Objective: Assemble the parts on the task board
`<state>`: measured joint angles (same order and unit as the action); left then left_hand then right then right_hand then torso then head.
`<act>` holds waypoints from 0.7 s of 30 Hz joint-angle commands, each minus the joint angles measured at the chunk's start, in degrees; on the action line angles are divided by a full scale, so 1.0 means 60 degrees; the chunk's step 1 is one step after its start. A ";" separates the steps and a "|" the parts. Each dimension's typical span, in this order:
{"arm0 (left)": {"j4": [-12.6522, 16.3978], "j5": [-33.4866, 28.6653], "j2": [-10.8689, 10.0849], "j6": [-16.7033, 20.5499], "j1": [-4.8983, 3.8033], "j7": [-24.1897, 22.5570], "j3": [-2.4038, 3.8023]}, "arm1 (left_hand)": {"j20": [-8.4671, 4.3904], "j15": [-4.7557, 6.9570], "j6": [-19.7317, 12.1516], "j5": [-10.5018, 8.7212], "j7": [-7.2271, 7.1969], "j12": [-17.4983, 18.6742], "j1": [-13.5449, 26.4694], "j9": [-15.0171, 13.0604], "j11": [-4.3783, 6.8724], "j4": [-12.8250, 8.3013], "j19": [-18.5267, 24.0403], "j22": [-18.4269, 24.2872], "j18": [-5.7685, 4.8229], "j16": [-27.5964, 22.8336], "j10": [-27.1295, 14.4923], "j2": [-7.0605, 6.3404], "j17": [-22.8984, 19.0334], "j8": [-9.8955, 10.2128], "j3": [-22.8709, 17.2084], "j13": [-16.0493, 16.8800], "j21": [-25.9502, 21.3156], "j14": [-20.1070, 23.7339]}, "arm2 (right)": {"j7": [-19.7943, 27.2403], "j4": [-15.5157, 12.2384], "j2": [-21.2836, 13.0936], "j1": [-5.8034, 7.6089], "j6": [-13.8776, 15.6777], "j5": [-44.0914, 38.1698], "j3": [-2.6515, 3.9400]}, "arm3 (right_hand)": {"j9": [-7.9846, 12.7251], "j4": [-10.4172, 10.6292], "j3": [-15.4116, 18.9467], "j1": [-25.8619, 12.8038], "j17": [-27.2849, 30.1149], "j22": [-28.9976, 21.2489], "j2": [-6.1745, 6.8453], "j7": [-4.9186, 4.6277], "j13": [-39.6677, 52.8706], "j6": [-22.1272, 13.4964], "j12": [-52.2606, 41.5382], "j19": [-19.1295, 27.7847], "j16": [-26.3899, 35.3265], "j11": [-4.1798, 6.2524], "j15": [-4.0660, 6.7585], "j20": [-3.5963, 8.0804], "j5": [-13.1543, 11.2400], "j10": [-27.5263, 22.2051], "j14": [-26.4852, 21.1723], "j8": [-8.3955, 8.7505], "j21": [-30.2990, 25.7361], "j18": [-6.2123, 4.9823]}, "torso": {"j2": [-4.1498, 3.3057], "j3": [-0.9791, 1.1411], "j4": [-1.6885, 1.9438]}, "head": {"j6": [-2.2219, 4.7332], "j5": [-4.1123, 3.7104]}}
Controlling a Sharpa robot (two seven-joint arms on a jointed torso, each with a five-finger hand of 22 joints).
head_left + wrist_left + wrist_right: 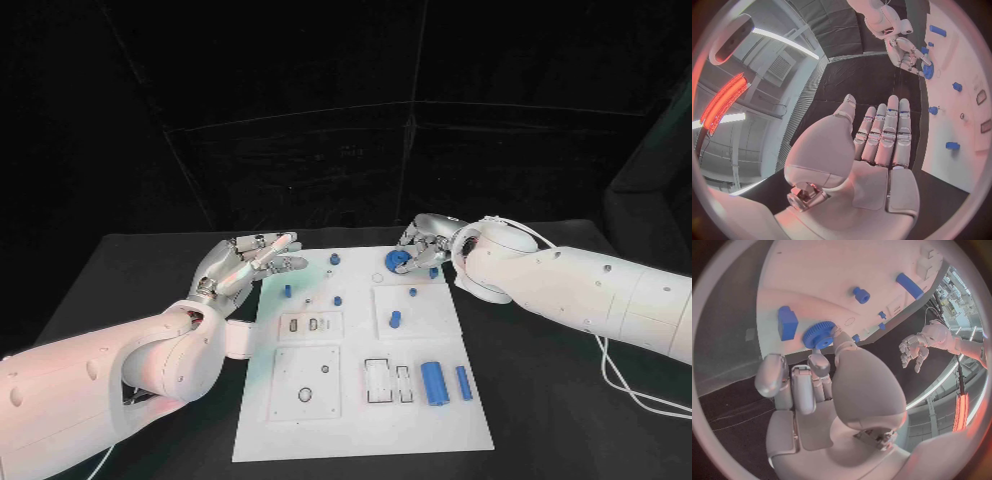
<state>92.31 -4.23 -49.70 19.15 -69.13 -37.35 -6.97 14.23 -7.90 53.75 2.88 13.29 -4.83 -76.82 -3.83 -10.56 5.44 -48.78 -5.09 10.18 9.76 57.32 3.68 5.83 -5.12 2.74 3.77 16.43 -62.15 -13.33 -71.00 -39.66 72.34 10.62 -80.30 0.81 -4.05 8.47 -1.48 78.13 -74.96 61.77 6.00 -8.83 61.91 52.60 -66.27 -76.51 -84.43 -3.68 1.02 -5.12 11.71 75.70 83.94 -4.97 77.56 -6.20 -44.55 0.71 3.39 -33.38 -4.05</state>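
The right robot hand [421,243] is at the far end of the task board [361,420], and its fingertips pinch a blue gear [397,260] that sits at the board surface. I judge that the step in hand is to seat this gear on its place. To do it well, the robot hand should keep the gear flat to the board, lower it straight, and let go only when it no longer rocks; a small turn may help it to settle. Whether the gear is already fully down, I cannot tell, because the fingers cover its underside.

The left robot hand [248,262] hovers beside the far-left corner of the board with fingers straight and apart, holding nothing.

The right wrist view shows the teeth of the gear [819,334] and a blue block [787,322] just beside it, which the head view also shows, next to the hand. The head view alone shows the 2 blue cylinders [434,383], well apart from both robot hands, lying untouched on the board's near end above the bench [548,400].
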 commanded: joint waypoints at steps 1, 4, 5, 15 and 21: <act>0.0002 0.0008 0.0012 -0.0111 -0.0014 -0.0025 0.0008 | 0.0031 -0.0017 -0.0012 0.0003 0.0097 0.0040 0.0064 0.0010 -0.0035 -0.0034 -0.0058 0.0014 0.0058 -0.0047 0.0004 0.0050 -0.0016 0.0040 0.0019 -0.0012 -0.0050 0.0058 | -0.0137 0.0036 0.0034 -0.0027 -0.0270 0.0007 -0.0030 | -0.0027 0.0069 -0.0023 0.0101 -0.0178 0.0103 -0.0160 0.0017 0.0486 0.0072 -0.0422 -0.0077 -0.0107 0.0014 -0.0039 -0.0035 0.0150 0.0236 0.0585 -0.0129 0.0091 0.0142 | 0.0001 -0.0006 -0.0010 | 0.0005 0.0011; -0.0005 0.0008 0.0013 -0.0110 -0.0014 -0.0021 0.0008 | 0.0031 -0.0017 -0.0012 0.0003 0.0097 0.0040 0.0064 0.0010 -0.0035 -0.0034 -0.0058 0.0014 0.0058 -0.0047 0.0004 0.0050 -0.0016 0.0040 0.0019 -0.0012 -0.0050 0.0058 | -0.0114 0.0043 0.0043 -0.0028 -0.0229 0.0003 -0.0030 | -0.0044 0.0087 -0.0027 0.0105 -0.0350 0.0215 -0.0284 0.0041 0.1079 0.0216 -0.0937 -0.0127 -0.0175 0.0037 -0.0027 -0.0025 0.0242 0.0516 0.0614 -0.0225 0.0152 0.0161 | 0.0001 -0.0001 0.0002 | -0.0023 0.0016; -0.0007 0.0008 0.0013 -0.0112 -0.0014 -0.0018 0.0008 | 0.0032 -0.0018 -0.0013 0.0003 0.0097 0.0043 0.0063 0.0010 -0.0036 -0.0039 -0.0059 0.0016 0.0058 -0.0053 0.0002 0.0051 -0.0017 0.0043 0.0020 -0.0012 -0.0052 0.0063 | -0.0104 0.0040 0.0044 -0.0028 -0.0214 -0.0001 -0.0030 | -0.0058 0.0084 -0.0035 0.0114 -0.0388 0.0241 -0.0330 0.0060 0.1334 0.0311 -0.1160 -0.0138 -0.0190 0.0049 -0.0017 -0.0020 0.0265 0.0648 0.0620 -0.0280 0.0168 0.0165 | 0.0002 0.0000 0.0001 | -0.0024 0.0019; -0.0040 0.0007 0.0016 -0.0120 -0.0014 0.0020 0.0007 | 0.0034 -0.0021 -0.0016 0.0003 0.0099 0.0050 0.0057 0.0010 -0.0038 -0.0051 -0.0060 0.0021 0.0058 -0.0066 -0.0002 0.0055 -0.0020 0.0050 0.0023 -0.0013 -0.0057 0.0074 | 0.0009 -0.0043 0.0041 -0.0028 -0.0002 -0.0402 -0.0030 | -0.0256 -0.0455 -0.0906 0.0908 -0.0737 0.0574 -0.1069 0.0401 0.2948 0.1439 -0.2524 -0.0283 -0.0324 0.0345 0.0227 0.0188 -0.0841 0.1407 0.0675 -0.0840 0.0343 0.0218 | 0.0003 0.0000 -0.0006 | -0.0006 0.0015; -0.0041 0.0007 0.0011 -0.0108 -0.0014 0.0042 0.0007 | 0.0039 -0.0026 -0.0019 0.0004 0.0099 0.0069 0.0020 0.0010 -0.0041 -0.0099 -0.0063 0.0035 0.0058 -0.0095 -0.0010 0.0075 -0.0025 0.0067 0.0014 -0.0012 -0.0069 0.0092 | 0.0338 -0.0125 0.0071 -0.0029 0.0390 -0.1107 -0.0030 | -0.0332 -0.0936 -0.1635 0.1242 -0.0875 0.0787 -0.1218 0.0482 0.3163 0.1719 -0.2676 -0.0373 -0.0370 0.0422 0.0303 0.0278 -0.1065 0.1489 0.0697 -0.0887 0.0443 0.0262 | 0.0003 -0.0001 -0.0002 | -0.0023 -0.0006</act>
<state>92.01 -4.24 -49.66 19.13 -69.13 -37.04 -6.97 14.43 -8.11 53.75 2.88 13.29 -4.59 -76.82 -3.83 -10.55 5.18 -48.99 -4.93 10.17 9.49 57.32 3.68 5.77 -4.92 2.79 3.78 16.20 -61.94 -12.58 -71.70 -39.30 72.30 11.76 -83.00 0.80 -1.62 2.94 -10.79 82.66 -74.94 66.42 1.19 -7.65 74.99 58.80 -82.09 -78.65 -86.35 -1.64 2.48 -3.78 5.35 84.05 83.94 -8.57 80.04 -5.30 -44.54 0.70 3.36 -33.49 -4.02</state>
